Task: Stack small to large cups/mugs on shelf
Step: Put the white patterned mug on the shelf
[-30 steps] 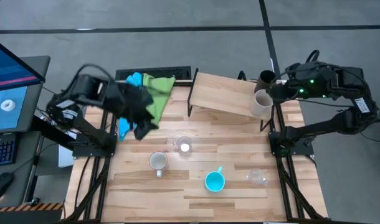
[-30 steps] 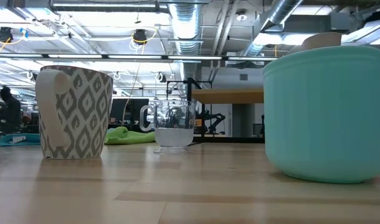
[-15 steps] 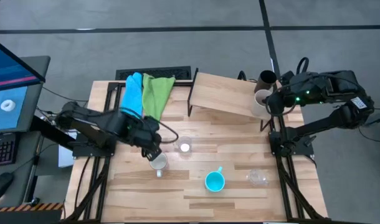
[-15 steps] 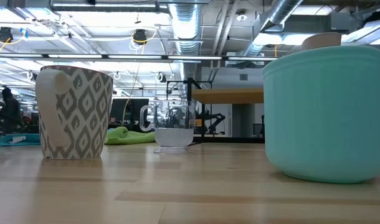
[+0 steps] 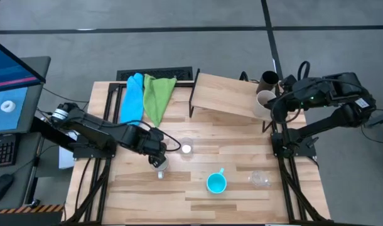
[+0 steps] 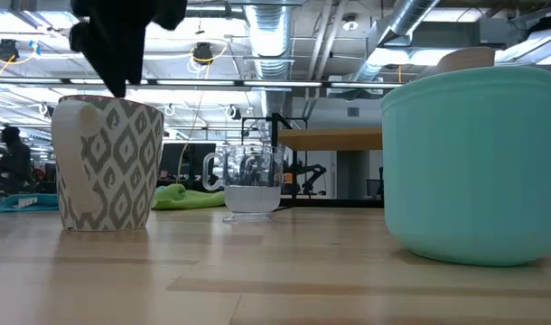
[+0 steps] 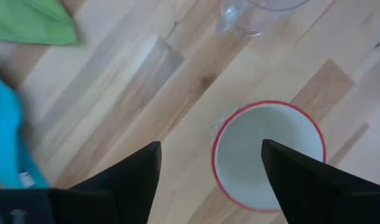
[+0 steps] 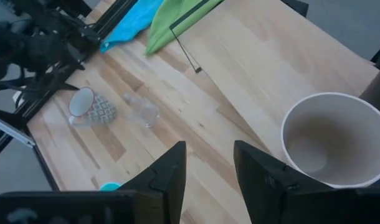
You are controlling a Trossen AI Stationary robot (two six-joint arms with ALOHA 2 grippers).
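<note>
The shelf [image 5: 226,94], a light-wood board on thin black legs, is standing at the far side of the table. A beige tumbler [image 5: 262,103] is sitting upright on its right end, with a tall black cup [image 5: 268,80] just behind it. In front of the shelf, a white mug [image 5: 159,164] with a grey pattern and red rim is standing upright, a clear cup [image 5: 186,147] just to its right. Nearer the front edge, a cyan mug [image 5: 216,182] is standing upright, with a second clear cup [image 5: 259,179] to its right.
</note>
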